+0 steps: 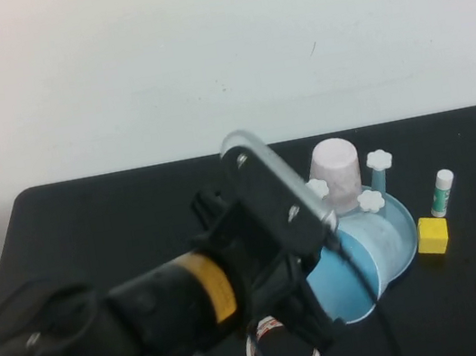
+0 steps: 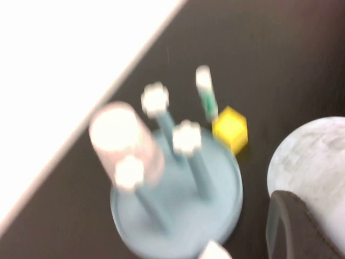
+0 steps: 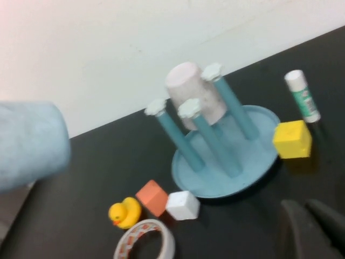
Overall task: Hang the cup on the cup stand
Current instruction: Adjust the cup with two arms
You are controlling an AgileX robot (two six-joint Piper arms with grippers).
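A black table [image 1: 117, 216] sits by a white wall. The left gripper [image 1: 325, 259] holds the cup [image 1: 361, 258] tight above the cup stand [image 1: 404, 228], near the right edge. Hanging is not done. The right gripper is out of sight.

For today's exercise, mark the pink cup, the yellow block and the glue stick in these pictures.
pink cup [image 3: 190, 93], right wrist view, on its side wall.
yellow block [image 1: 432, 235], high view, on its top face.
glue stick [image 1: 443, 193], high view, on its body.

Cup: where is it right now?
In the high view the cup is right of centre, held in the left gripper on the near side of the cup stand. The right gripper shows only in its own wrist view.
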